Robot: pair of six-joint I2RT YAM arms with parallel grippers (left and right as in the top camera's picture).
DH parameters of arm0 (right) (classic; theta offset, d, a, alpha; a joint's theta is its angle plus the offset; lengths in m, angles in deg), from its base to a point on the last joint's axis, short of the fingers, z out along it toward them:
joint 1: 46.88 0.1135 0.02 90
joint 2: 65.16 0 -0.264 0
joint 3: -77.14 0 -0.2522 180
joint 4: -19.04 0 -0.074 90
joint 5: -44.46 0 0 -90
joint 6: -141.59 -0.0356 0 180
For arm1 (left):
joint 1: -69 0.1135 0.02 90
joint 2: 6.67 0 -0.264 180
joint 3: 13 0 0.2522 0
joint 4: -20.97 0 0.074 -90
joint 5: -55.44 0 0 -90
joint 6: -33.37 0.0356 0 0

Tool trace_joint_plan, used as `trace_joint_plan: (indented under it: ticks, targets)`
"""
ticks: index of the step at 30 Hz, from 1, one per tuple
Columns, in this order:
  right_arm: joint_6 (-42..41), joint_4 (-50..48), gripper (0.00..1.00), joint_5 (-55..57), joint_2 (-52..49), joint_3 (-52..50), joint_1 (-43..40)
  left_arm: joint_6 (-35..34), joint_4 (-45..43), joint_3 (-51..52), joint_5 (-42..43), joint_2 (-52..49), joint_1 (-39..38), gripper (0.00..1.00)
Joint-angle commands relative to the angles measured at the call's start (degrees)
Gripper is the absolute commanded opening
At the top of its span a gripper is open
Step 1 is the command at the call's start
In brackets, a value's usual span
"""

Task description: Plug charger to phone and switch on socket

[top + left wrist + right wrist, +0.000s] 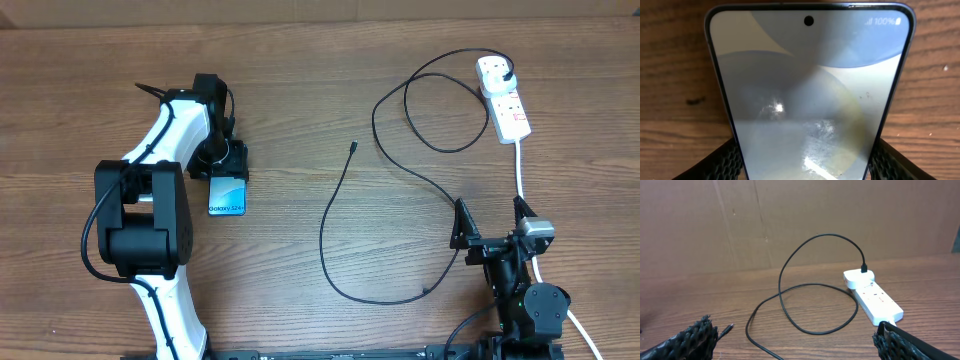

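We see a brown wooden table [300,80] from above. The phone [228,197] is at the left part of it, screen up, with dark words near one end.

The left gripper [805,165] is right over the phone. In the left wrist view its two black fingers [730,160] are at the two long sides of the phone, one on each side. So the jaws are closing on the phone. We cannot tell if the phone is off the table or lying on it.

The charger [321,230] is a long thin black wire. Its small tip [353,147] lies on the table near the middle, well apart from the phone and touching nothing. From there the wire bends down, runs toward the right arm, and makes big loops up to the socket [505,100]. The black plug [508,70] sits in the far end of the socket.

The socket is white with red marks. It lies at the far right of the table. A thick white cord [521,165] runs from it toward the right arm.

The right gripper [488,215] is near the right front of the table, well apart from the socket. Its jaws are spread wide and hold nothing.
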State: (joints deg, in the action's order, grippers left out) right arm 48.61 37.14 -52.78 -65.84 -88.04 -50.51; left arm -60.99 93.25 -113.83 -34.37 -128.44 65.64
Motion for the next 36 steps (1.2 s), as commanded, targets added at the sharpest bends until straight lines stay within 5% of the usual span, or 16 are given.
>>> trace_joint_plan:
  ticks: [1, 18, 36]
  targets:
    - [-0.2, -0.3, 1.00, -0.1, 0.4, -0.6, 0.3, -0.3, 1.8, -2.0, -0.4, 0.2, 0.3, 0.60]
    - [-0.2, -0.3, 1.00, -0.1, 0.4, -0.6, 0.3, -0.3, 10.9, -14.8, -0.4, 0.2, 0.3, 0.51]
    - [-0.2, -0.3, 1.00, -0.1, 0.4, -0.6, 0.3, -0.3, 11.5, -15.8, -0.4, 0.2, 0.3, 0.20]
